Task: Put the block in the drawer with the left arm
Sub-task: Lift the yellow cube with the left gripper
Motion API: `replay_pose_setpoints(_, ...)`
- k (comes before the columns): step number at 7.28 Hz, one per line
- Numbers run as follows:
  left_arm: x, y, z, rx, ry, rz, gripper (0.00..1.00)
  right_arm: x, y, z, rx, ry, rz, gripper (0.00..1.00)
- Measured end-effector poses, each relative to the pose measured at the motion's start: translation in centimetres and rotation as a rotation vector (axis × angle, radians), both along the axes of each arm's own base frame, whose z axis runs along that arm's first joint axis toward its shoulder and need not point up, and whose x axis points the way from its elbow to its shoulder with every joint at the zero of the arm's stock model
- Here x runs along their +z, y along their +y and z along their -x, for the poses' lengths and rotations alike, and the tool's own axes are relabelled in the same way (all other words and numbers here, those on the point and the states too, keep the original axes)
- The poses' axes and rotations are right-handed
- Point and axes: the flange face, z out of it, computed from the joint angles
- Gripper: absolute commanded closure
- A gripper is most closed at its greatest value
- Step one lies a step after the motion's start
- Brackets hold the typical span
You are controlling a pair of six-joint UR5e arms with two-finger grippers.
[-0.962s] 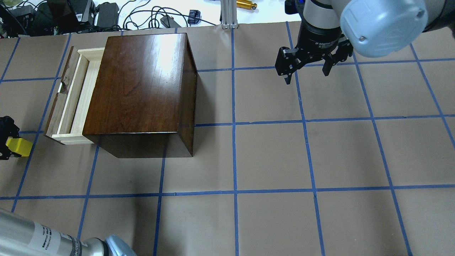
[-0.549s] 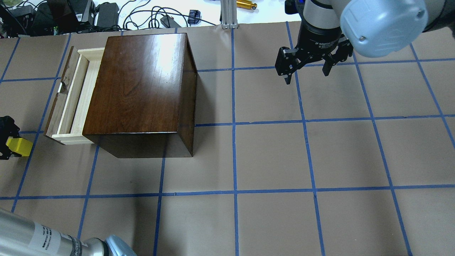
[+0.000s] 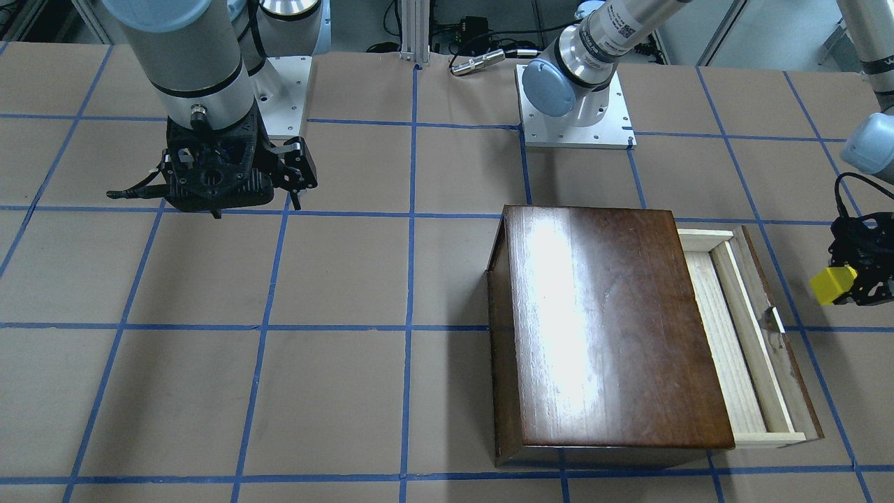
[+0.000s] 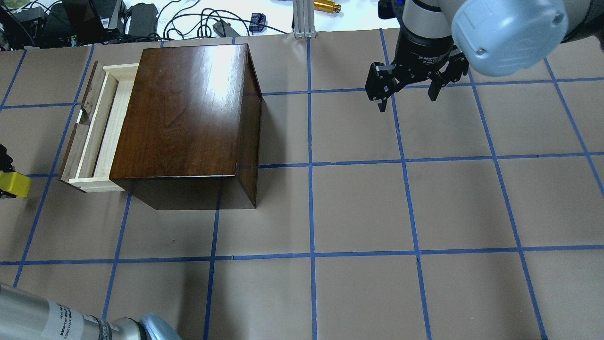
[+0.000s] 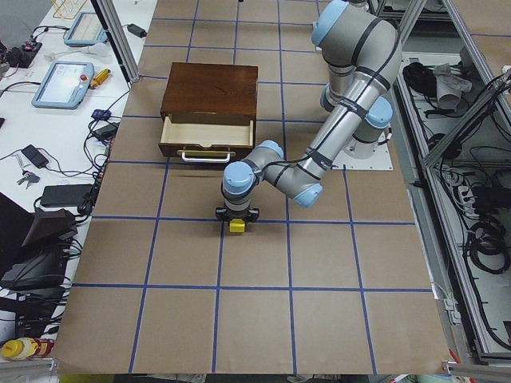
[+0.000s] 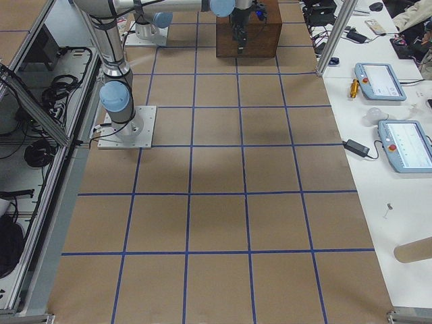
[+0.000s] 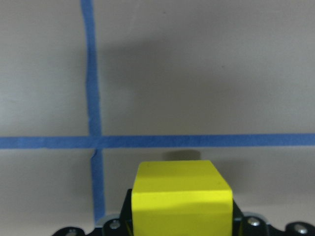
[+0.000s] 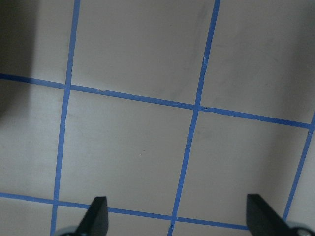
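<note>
- At the far left edge of the overhead frame, the left gripper [image 3: 848, 285] has its jaws clenched on the block [image 4: 14, 184]. The yellow cube sits between them, clear of the drawer. It appears to hang just off the surface [image 4: 358, 208], though its height is hard to judge from these angles.
- Just right of it and a little higher in the frame lies the drawer [image 4: 107, 132], pulled partly out of the box [image 4: 184, 113]. Its dark front panel [image 4: 75, 141] and metal pull [image 4: 85, 115] face the held block. Only a narrow pale strip of tray shows between the panel and the box.
- The drawer's long axis runs top to bottom of the overhead frame, slightly tilted. The coming move is therefore likely a short carry rightward, over the panel, with the block let go above that strip. The slot is narrow crosswise and generous lengthwise.
- The left arm [image 5: 319, 152] is much the nearer one.
- In the upper right of the frame, well apart from the box, the right gripper [image 4: 407, 101] hangs with jaws spread and nothing between them.
</note>
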Motion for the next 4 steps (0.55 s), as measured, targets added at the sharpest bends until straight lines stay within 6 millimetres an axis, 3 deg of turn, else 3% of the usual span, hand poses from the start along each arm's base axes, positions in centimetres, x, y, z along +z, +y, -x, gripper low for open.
replay_pose_setpoints(2,5.7,-0.2,1.2,0.021,0.006,0.042,1.0,0.0,0.0,0.0,0.0,0.0,0.0,0.0)
replay_pose_setpoints(4,12.8,-2.4,4.4,0.024,0.028,0.053,1.0,0.0,0.0,0.0,0.0,0.0,0.0,0.0)
